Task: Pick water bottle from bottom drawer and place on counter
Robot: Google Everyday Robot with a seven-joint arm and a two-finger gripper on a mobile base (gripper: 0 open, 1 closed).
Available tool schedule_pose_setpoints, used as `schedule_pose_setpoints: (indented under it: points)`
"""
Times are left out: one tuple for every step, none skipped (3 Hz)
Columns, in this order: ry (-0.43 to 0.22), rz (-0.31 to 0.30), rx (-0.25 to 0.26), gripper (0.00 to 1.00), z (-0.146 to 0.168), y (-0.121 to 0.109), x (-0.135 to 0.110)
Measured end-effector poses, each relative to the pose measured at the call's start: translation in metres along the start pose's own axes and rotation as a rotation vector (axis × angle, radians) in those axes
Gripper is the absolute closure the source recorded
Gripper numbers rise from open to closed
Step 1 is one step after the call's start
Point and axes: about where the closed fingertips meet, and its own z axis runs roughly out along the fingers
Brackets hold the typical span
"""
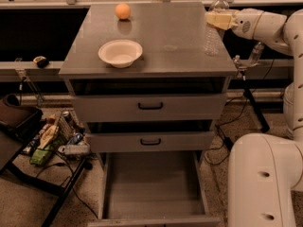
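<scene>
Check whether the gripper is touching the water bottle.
Touching. The camera view shows the gripper partly open around the upper body of the water bottle, at the right edge of the counter.

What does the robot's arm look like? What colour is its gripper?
The arm is smooth, white and rounded, with a grey circle near the wrist. Its gripper, at the counter's right edge by the water bottle, is pale yellow and blocky.
</scene>
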Motion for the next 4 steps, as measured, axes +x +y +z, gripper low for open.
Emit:
schedule_pose_setpoints:
  points:
    - [0.000, 0.000, 0.000, 0.34, 0.0000, 0.0000, 0.0000]
    - [0.000, 0.000, 0.000, 0.11, 0.0001, 0.0000, 0.0000]
    - [0.000, 0.000, 0.000, 0.00, 0.0001, 0.0000, 0.0000]
    - [0.000, 0.000, 0.000, 0.00, 0.0001, 0.0000, 0.0000]
